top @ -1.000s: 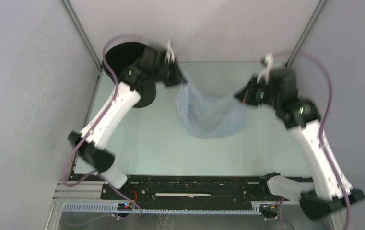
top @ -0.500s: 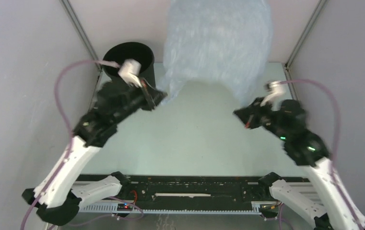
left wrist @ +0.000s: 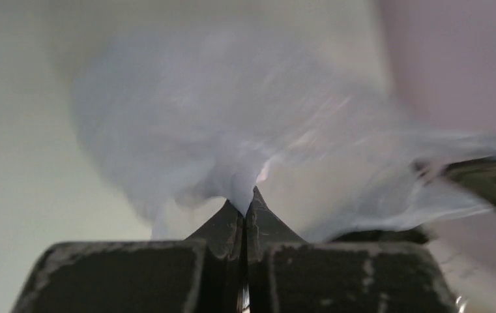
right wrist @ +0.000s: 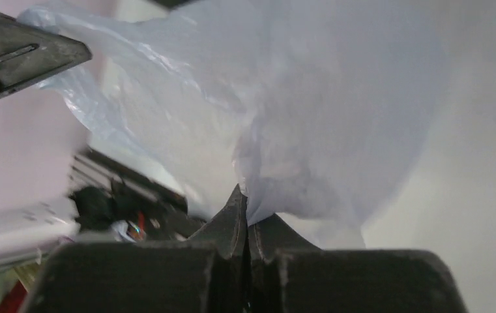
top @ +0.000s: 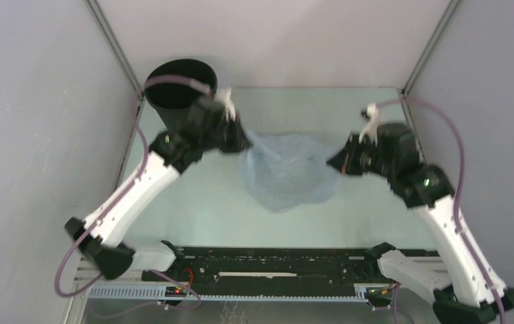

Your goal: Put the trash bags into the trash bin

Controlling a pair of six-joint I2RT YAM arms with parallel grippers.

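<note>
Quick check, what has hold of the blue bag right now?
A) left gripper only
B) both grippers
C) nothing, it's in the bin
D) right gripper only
B: the bag hangs between the left gripper and right gripper, each shut on its film, outside the trash bin.

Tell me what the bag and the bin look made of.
Bag: probably thin plastic film. It is pale blue, translucent and wrinkled, and sags limp with faint glints. Bin: likely hard plastic, though painted metal is possible. It is matte black with smooth walls and no shine.
</note>
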